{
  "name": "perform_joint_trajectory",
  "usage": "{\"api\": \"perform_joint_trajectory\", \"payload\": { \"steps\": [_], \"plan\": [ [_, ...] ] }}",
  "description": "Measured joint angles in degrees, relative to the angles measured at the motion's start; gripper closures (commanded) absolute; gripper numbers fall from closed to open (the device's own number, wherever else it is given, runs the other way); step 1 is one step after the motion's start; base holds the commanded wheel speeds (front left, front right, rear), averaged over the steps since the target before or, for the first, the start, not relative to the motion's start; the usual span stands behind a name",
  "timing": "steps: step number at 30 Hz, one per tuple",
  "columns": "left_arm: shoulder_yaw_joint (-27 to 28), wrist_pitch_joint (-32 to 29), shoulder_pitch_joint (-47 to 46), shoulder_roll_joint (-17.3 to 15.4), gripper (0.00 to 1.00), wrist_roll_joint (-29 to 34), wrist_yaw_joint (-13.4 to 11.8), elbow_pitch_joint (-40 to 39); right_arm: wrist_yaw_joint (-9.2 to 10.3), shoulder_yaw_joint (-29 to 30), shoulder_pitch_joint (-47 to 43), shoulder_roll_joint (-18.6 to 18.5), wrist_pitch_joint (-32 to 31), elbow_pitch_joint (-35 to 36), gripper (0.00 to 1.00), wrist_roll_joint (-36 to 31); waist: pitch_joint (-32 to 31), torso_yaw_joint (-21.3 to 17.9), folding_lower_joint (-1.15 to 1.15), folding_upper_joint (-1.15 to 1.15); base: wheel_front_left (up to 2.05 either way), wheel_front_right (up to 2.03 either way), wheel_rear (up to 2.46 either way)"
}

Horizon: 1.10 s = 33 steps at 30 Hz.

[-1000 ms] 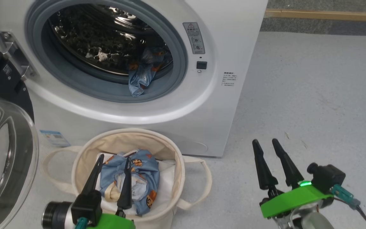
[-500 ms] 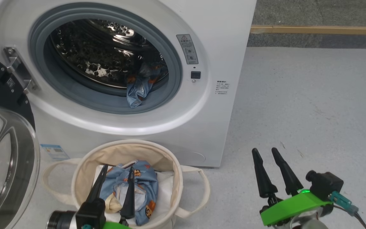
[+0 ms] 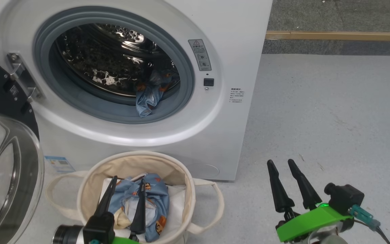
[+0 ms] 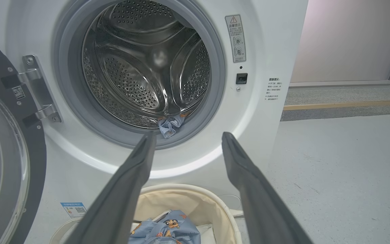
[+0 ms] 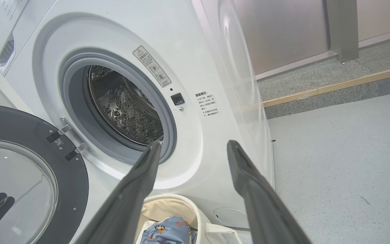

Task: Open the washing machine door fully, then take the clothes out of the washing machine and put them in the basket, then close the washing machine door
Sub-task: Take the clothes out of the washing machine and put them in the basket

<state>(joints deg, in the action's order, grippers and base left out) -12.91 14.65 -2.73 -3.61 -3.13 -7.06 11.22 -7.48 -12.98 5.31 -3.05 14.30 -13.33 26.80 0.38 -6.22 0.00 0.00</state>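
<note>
The white washing machine (image 3: pixel 239 51) stands with its washing machine door (image 3: pixel 2 95) swung open to the left. One piece of the clothes (image 3: pixel 149 96) hangs over the grey drum seal at the lower right of the opening. More clothes (image 3: pixel 154 198) lie in the cream basket (image 3: pixel 137 166) on the floor in front. My left gripper (image 3: pixel 128 179) hovers over the basket, open and empty. My right gripper (image 3: pixel 280 162) is open and empty over bare floor to the right. The left wrist view looks past the left gripper (image 4: pixel 188 135) at the clothes (image 4: pixel 171 124) in the drum.
A white sheet (image 3: pixel 178 200) lies under the clothes in the basket. The open door's glass bulge (image 3: pixel 5 189) juts out at the left beside the basket. Grey floor (image 3: pixel 333 118) stretches to the right, ending at a wooden strip (image 3: pixel 337 35).
The whole head picture has slid downward, so the camera moved. Both grippers keep their places relative to the basket and floor and stay open.
</note>
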Motion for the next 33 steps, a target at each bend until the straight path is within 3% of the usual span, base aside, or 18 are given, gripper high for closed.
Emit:
{"api": "perform_joint_trajectory", "payload": {
  "steps": [33],
  "plan": [
    [0.7, 0.0, -0.2, -0.1, 0.0, 0.0, -0.5, 0.3, 0.0, -0.8, 0.0, 0.0, 0.0, 0.0, 0.0, -0.2, 1.8, 0.1, 0.0, 0.0, 0.0, 0.0, 0.0]
  ]
}}
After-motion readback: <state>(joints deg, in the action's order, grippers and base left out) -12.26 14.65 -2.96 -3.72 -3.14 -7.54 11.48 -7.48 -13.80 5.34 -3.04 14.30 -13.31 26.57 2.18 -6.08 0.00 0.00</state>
